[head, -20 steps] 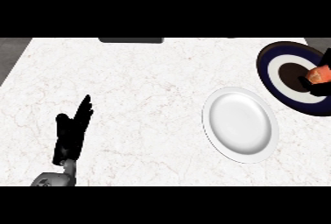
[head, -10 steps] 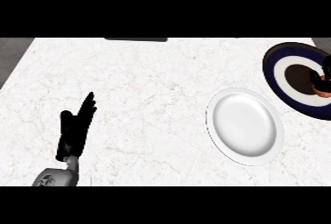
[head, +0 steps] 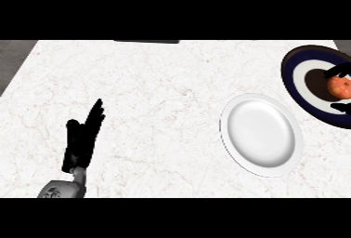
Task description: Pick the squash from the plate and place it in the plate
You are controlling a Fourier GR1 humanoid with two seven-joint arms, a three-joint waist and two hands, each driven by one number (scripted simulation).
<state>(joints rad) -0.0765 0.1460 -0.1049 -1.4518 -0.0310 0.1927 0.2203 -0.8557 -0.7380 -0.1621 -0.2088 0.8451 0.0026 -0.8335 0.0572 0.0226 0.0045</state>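
Note:
The orange-red squash (head: 340, 86) lies on the dark blue plate (head: 302, 88) with a white ring, at the far right edge. Only the fingers of my right hand (head: 336, 71) show there. They curl round the squash from above and below, and the rest of the hand is cut off by the view's edge. The squash still rests on the dark plate. The white plate (head: 260, 135) lies just left of and below it, with nothing on it. My left hand (head: 83, 138) rests open at the lower left, fingers straight and pointing up.
A dark strip (head: 146, 41) runs along the counter's far edge. The pale marble counter (head: 158, 93) spreads between my left hand and the two plates. Its left edge slants down past a grey floor strip.
The view has drifted a little, so both plates sit slightly further right. More of the squash shows between my right hand's fingers. It has shifted on the dark plate. The left hand is unchanged.

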